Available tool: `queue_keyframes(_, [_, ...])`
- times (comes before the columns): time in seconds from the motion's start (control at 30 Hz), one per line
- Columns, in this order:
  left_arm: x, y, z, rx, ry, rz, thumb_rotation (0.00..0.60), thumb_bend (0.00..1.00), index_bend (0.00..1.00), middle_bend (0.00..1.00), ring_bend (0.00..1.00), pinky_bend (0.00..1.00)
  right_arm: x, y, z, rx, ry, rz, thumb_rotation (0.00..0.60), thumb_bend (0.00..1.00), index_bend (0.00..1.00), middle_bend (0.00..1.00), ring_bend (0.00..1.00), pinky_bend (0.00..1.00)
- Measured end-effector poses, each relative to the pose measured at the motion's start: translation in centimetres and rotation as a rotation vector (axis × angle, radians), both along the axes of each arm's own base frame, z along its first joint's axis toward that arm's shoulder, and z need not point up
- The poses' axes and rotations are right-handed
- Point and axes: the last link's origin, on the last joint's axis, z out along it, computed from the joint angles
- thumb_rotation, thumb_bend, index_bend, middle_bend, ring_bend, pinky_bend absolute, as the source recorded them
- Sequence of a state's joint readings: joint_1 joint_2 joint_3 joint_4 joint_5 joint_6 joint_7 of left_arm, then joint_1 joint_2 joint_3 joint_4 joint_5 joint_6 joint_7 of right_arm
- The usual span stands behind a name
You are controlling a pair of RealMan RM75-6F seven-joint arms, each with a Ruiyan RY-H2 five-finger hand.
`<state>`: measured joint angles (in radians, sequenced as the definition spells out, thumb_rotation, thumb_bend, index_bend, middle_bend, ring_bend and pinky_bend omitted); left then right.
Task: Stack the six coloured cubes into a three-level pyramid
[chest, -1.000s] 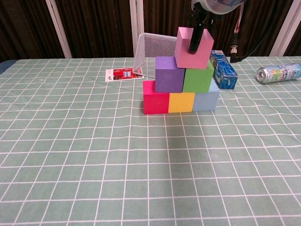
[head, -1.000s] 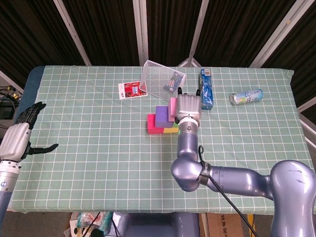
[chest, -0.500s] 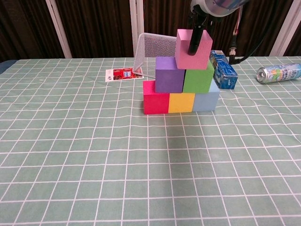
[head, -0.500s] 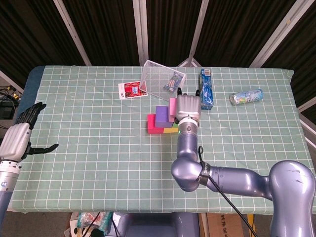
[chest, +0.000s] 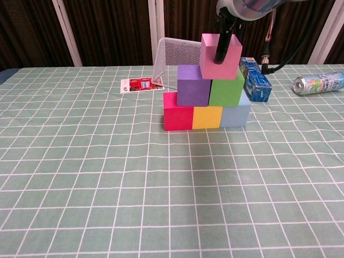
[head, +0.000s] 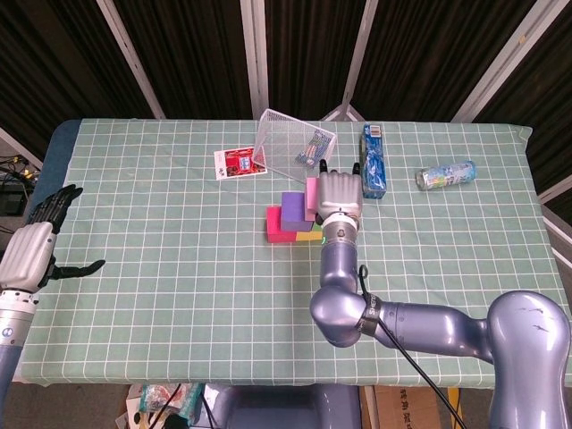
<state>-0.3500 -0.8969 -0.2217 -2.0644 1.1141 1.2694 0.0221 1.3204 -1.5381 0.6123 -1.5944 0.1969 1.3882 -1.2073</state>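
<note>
Half pink cube (head: 311, 197) hidden behind rt hand (head: 339, 194).

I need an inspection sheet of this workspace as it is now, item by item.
Surface: table under a green checked cloth.
Job's things: red, yellow and light blue cubes below; purple cube and green cube above; pink cube level at the top.
Clutter: wire basket, card, blue box, can.
Hands: right hand holds the pink cube; left hand open, apart.
Cables: black cable along the right arm.
Surroundings: dark slatted walls.
</note>
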Motion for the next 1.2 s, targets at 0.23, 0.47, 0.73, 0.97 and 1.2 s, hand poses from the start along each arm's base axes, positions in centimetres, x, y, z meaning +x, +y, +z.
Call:
queue_keyframes(0.23, [0.0,0.0,0.1,0.002,-0.001,-0.001,0.6,0.12,0.0,0.0,0.0,0.05,0.1,0.2,-0.1,0.009,-0.009,0.001,0.6,0.36,0.0,0.13,0.16,0.0])
queue_keyframes(0.47, [0.0,0.0,0.1,0.003,-0.002,-0.001,0.6,0.12,0.0,0.0,0.0,0.05,0.3,0.3,0.1,0.004,-0.013,0.012,0.6,0.36,0.0,0.02,0.05,0.0])
queue_keyframes(0.73, [-0.1,0.1,0.2,0.01,0.0,0.002,0.6,0.12,0.0,0.0,0.0,0.04,0.5,1.0,0.4,0.012,-0.003,0.027,0.6,0.34,0.0,0.0,0.0,0.0])
queue_keyframes(0.97, [-0.2,0.1,0.4,0.019,0.009,0.003,0.6,0.12,0.0,0.0,0.0,0.04,0.5,2.0,1.9,-0.01,0.013,0.075,0.6,0.3,0.0,0.0,0.0,0.0])
queue_keyframes(1.2, [-0.4,0.1,0.4,0.029,0.029,0.008,0.6,0.12,0.0,0.0,0.0,0.04,-1.7,3.4,5.5,-0.095,0.043,0.129,0.6,0.3,0.0,0.0,0.0,0.0])
